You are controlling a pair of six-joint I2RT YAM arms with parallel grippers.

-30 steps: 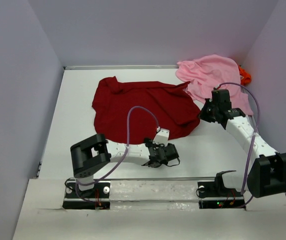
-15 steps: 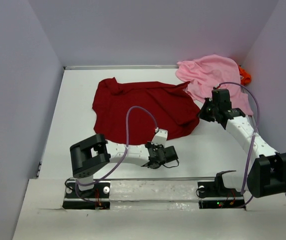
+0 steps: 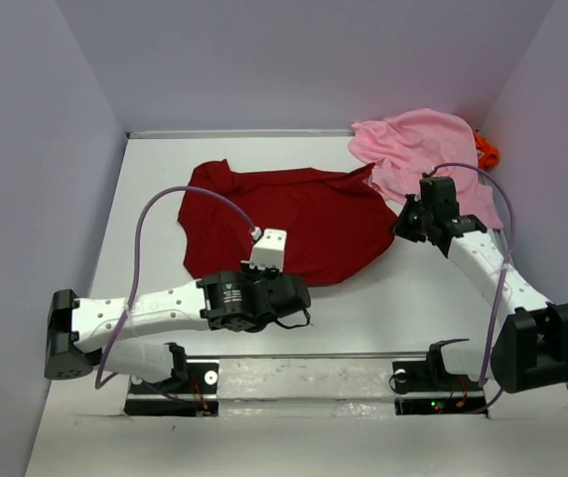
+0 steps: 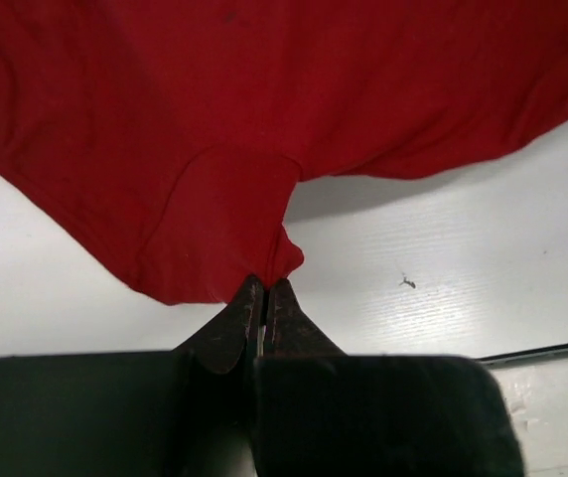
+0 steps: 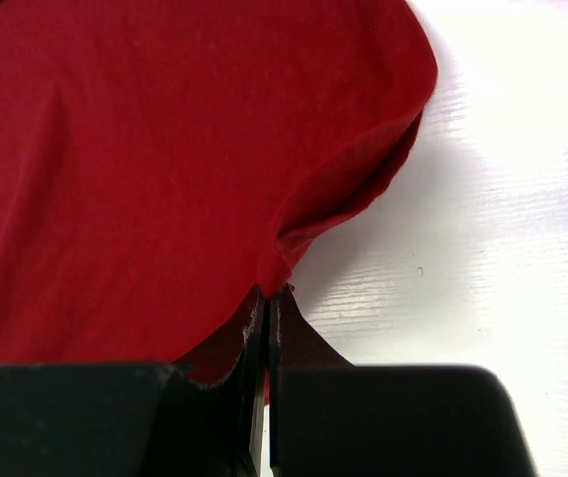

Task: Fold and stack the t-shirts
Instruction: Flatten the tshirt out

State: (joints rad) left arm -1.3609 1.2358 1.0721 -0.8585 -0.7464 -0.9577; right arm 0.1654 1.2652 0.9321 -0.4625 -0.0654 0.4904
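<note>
The left gripper is pinched tight on the 6 o'clock hem of the dark red t-shirt, which lies spread mid-table. The right gripper is clamped on its 3 o'clock edge. The pink t-shirt is heaped at 1 o'clock.

spread t-shirt lying mid-way on the counter | bunched t-shirt sitting behind-right of it, edges touching | third t-shirt peeking from behind that, by the right wall | left tool meeting spread t-shirt's near edge, right tool its right edge
</note>
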